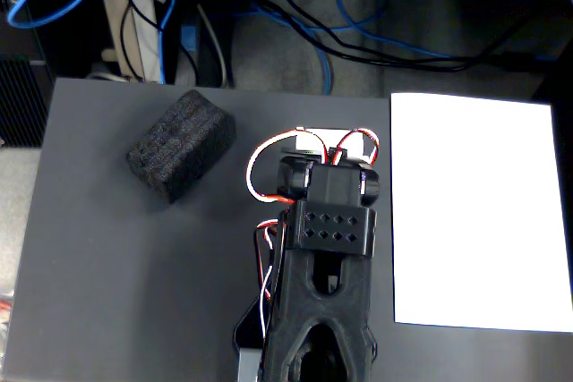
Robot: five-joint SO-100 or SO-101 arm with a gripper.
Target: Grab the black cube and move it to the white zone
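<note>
The black cube [182, 143] is a coarse black foam block lying on the dark grey tabletop [125, 292] at the upper left. The white zone [474, 212] is a white sheet of paper along the table's right side, with nothing on it. My black arm [327, 230] is folded at the bottom centre, between the block and the sheet, and touches neither. Its joint with red and white wires [327, 176] is the part nearest the block. The gripper's jaws are hidden by the folded arm, so I cannot tell whether they are open or shut.
Beyond the table's far edge lie blue and black cables [358, 33] on the floor and a beige furniture leg [125, 15]. A grey surface [18, 221] borders the table on the left.
</note>
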